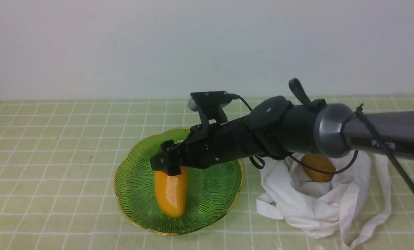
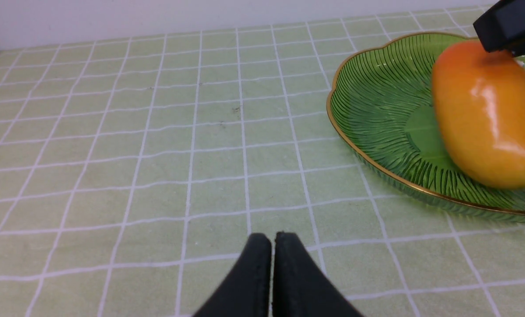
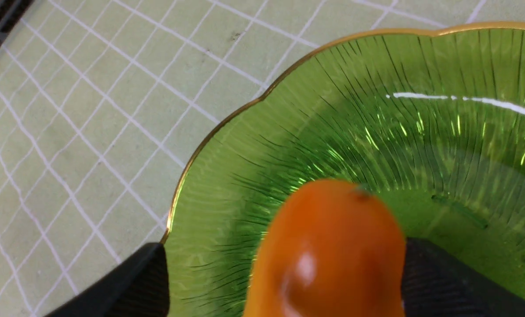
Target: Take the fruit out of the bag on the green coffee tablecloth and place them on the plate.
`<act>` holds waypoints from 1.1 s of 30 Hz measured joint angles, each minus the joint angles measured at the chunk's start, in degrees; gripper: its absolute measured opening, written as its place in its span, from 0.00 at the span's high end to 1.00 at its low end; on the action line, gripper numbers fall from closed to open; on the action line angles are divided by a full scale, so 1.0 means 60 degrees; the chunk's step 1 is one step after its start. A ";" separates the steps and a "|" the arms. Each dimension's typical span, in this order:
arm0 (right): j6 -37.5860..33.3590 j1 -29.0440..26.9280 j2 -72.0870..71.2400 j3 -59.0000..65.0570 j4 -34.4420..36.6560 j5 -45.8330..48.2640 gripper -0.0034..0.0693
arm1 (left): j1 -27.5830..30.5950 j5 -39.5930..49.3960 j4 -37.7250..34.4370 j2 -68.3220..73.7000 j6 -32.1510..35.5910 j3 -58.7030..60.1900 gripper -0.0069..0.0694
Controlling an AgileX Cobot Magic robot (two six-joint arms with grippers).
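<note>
The orange-yellow mango (image 1: 171, 194) lies on the green gold-rimmed plate (image 1: 210, 198), on the green checked tablecloth (image 1: 54, 156). My right gripper (image 1: 167, 166) is open around the mango's far end. In the right wrist view (image 3: 283, 246) one finger touches the mango (image 3: 332, 251) and the other stands apart from it, over the plate (image 3: 376, 132). The brown oval fruit (image 1: 318, 168) sits in the open mouth of the white bag (image 1: 311, 205), right of the plate. My left gripper (image 2: 272, 237) is shut and empty above the cloth, left of the plate (image 2: 376, 110) and mango (image 2: 486, 123).
The right arm reaches across from the right, above the bag. The bag's long strap (image 1: 373, 222) trails over the cloth at the front right. A white wall stands behind the table.
</note>
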 joint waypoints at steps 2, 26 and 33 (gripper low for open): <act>-0.0008 0.0000 -0.0117 0.0000 -0.0233 0.0043 0.01 | 0.0000 0.0000 0.0000 0.0000 0.0000 0.0000 0.92; 1.2330 -0.0375 -1.0281 0.1465 -1.4387 0.3703 0.97 | 0.0000 0.0000 0.0000 0.0000 0.0000 0.0000 0.92; 1.3461 -0.0375 -1.3742 0.5107 -1.5149 0.0568 0.97 | 0.0000 0.0000 0.0000 0.0000 0.0000 0.0000 0.92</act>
